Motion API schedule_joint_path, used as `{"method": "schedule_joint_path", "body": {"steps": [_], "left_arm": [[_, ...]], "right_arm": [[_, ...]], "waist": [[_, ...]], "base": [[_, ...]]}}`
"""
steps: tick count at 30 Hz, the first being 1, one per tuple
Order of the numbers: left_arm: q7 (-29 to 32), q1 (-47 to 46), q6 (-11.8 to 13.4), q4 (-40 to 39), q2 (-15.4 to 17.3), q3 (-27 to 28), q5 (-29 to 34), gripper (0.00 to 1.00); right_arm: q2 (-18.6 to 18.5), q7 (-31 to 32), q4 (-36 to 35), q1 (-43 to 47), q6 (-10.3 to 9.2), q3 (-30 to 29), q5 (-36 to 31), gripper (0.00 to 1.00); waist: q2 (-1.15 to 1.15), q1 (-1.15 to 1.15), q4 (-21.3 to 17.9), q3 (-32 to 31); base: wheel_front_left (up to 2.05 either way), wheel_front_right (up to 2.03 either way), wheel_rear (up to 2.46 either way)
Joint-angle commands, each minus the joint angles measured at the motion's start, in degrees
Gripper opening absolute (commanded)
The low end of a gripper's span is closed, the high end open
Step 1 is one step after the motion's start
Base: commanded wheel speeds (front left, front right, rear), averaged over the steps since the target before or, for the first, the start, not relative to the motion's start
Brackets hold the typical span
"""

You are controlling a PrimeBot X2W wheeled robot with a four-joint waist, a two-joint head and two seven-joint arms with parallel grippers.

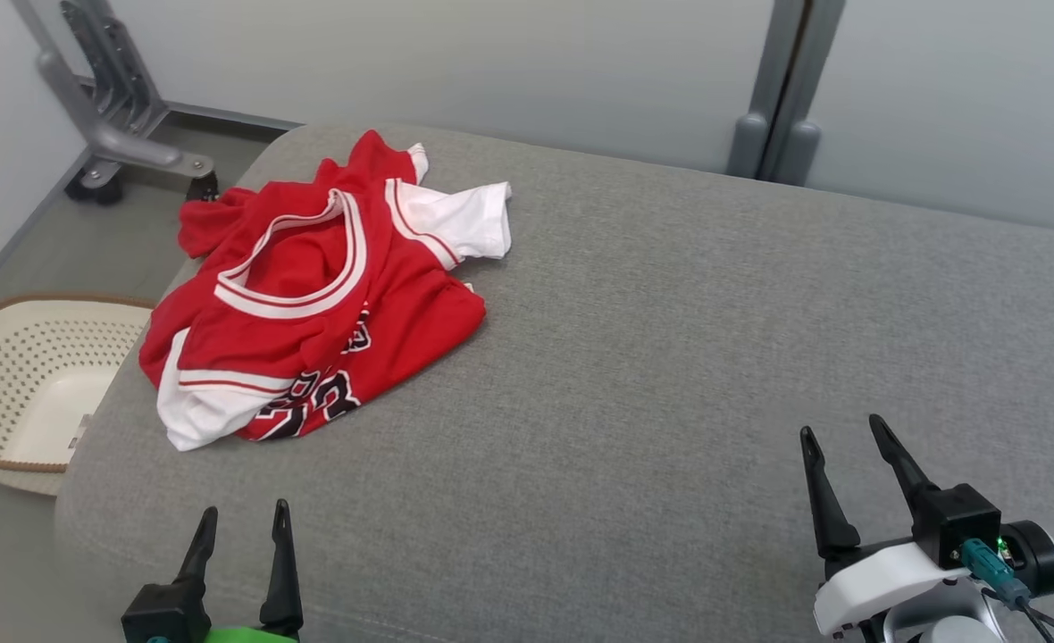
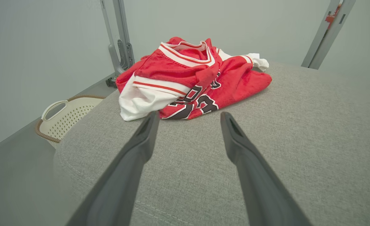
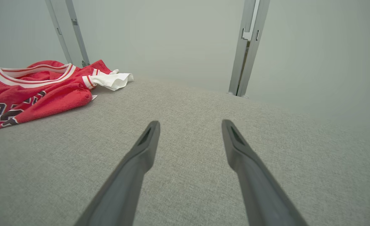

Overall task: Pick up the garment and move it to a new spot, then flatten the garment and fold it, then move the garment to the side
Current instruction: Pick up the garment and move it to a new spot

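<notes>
A red jersey with white trim and dark numbers lies crumpled at the far left of the grey padded surface, one part hanging over the left edge. My left gripper is open near the front edge, a short way in front of the jersey, touching nothing. My right gripper is open at the front right, far from the jersey, with bare fabric between its fingers.
A cream perforated laundry basket stands on the floor left of the surface. A grey metal wheeled frame is at the back left, and a grey post stands against the pale wall behind.
</notes>
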Motion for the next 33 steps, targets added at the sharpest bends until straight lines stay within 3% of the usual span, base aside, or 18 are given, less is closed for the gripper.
{"method": "schedule_joint_path", "body": {"steps": [1, 6, 11, 16, 23, 24, 25, 33], "left_arm": [[-0.04, -0.4, 0.1, -0.02, 0.26, 0.16, -0.34, 1.0], [-0.03, -4.74, -0.76, 2.31, 0.26, 0.81, -0.95, 1.0], [-0.03, -16.86, -2.07, 11.0, 1.39, 1.46, -2.58, 1.0], [3.11, -26.99, -2.64, 20.21, 4.36, 0.3, -2.53, 1.0], [10.03, -35.12, -2.91, 29.46, 9.1, -2.18, -0.43, 1.0], [10.94, -35.68, -2.97, 30.44, 9.4, -2.5, -0.37, 0.41], [11.81, -36.33, -2.95, 31.35, 10.01, -2.8, -0.14, 0.0], [12.81, -37.36, -2.93, 31.99, 13.02, -2.83, -0.53, 0.0]], "right_arm": [[-0.47, -0.18, 0.11, -0.68, -0.02, 0.4, 0.02, 1.0], [-1.35, -0.18, -0.31, -2.52, -0.02, 1.74, 0.1, 1.0], [-3.9, -0.18, -1.03, -6.25, -0.03, 2.09, 0.0, 1.0], [-5.1, -0.18, -1.03, -9.11, -0.03, 2.2, 0.45, 1.0], [-4.28, -0.18, -0.1, -10.26, -0.03, 2.3, 0.88, 1.0], [-4.14, -0.18, 0.07, -10.26, -0.03, 2.27, 0.94, 1.0], [-4.0, -0.18, 0.26, -10.22, -0.03, 2.31, 0.98, 1.0], [-2.58, -0.18, 1.19, -8.94, -0.03, 1.89, 1.42, 1.0]], "waist": [[0.0, 0.0, 1.66, 1.01], [0.0, 0.0, -0.76, 4.44], [0.0, 0.0, -4.01, 12.37], [0.0, 0.0, -6.25, 17.56], [0.0, 0.0, -8.04, 18.57], [0.0, 0.0, -8.15, 18.36], [0.0, 0.0, -8.28, 18.1], [0.0, 0.0, -9.0, 13.95]], "base": [[0.0, 0.0, 0.0], [0.0, 0.0, 0.0], [0.0, 0.0, 0.0], [0.0, 0.0, 0.0], [0.0, 0.0, 0.0], [0.0, 0.0, 0.0], [0.0, 0.0, 0.0], [0.0, 0.0, 0.0]]}}
